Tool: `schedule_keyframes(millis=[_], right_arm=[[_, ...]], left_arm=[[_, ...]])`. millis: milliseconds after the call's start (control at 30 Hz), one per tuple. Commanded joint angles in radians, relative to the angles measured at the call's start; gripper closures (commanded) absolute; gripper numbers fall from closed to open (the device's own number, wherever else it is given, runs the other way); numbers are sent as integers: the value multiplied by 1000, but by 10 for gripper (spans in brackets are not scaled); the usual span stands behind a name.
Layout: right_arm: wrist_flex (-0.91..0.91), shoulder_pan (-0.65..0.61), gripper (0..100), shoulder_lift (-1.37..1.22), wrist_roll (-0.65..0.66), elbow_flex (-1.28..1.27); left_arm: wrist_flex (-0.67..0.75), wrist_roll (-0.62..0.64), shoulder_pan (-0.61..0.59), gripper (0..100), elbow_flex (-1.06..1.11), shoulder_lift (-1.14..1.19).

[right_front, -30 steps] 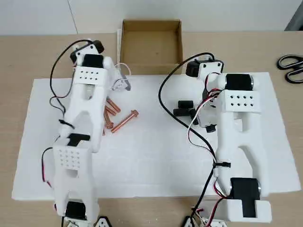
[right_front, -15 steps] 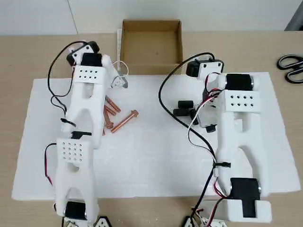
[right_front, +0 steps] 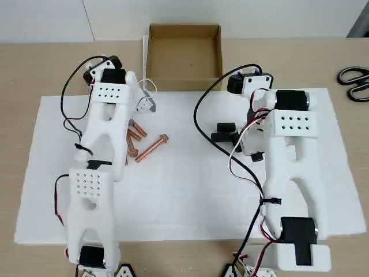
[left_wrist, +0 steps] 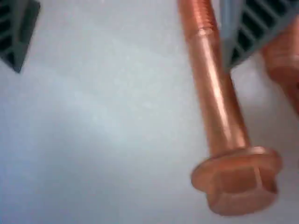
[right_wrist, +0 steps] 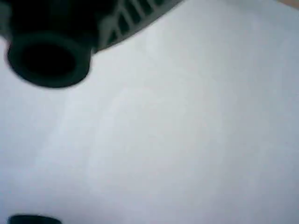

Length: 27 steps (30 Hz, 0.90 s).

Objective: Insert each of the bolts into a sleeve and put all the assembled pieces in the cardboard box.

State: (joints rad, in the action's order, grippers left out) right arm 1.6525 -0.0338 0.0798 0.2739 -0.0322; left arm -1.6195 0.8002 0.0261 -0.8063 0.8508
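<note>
Left tool [right_front: 147,104] is parked low over the far left part of the white foam sheet [right_front: 184,196], just short of the cardboard box [right_front: 219,52]. From its wrist cam the two grey ribbed fingers [left_wrist: 254,32] are spread wide apart, not clamped on anything. One copper bolt [left_wrist: 219,107] lies flat on the foam right up against one of them, flanged head nearest the camera. A second bolt [left_wrist: 285,70] peeks in just beside it.

In the high view the loose bolts [right_front: 151,147] are bunched on the foam next to that arm, one lying on a slant a bit clear of the rest.

The cardboard box sits on the bare wood desk [right_front: 34,63] at the far edge of the foam, roughly between the two arms, open side up, with a pale wall [right_front: 259,17] behind it.

Right of the middle, black sleeves [right_front: 225,127] lie on the foam close to the right arm. Right tool [right_wrist: 110,28] is down near the foam with one black sleeve [right_wrist: 46,58] right beside it, open end facing the camera. Honestly can't tell whether it's gripping or slack.

Way over at the right edge, black-handled scissors [right_front: 354,81] rest on the desk, off the foam.
</note>
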Motion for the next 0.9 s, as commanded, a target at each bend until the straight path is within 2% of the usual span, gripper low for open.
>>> schedule_keyframes(millis=[0, 233, 533, 600, 800, 867], right_arm=[[8, 7, 994, 44, 8, 48], [8, 7, 994, 44, 8, 48], [8, 5, 994, 44, 8, 48], [8, 5, 994, 44, 8, 48], [8, 7, 994, 44, 8, 48], [8, 7, 994, 44, 8, 48]], left_arm=[[18, 8, -17, 739, -2, -12], [87, 9, -66, 739, -1, 80], [68, 9, -58, 742, -58, 95], [68, 9, -49, 776, -53, 95], [72, 8, -37, 967, -53, 97], [72, 5, -31, 996, -53, 97]])
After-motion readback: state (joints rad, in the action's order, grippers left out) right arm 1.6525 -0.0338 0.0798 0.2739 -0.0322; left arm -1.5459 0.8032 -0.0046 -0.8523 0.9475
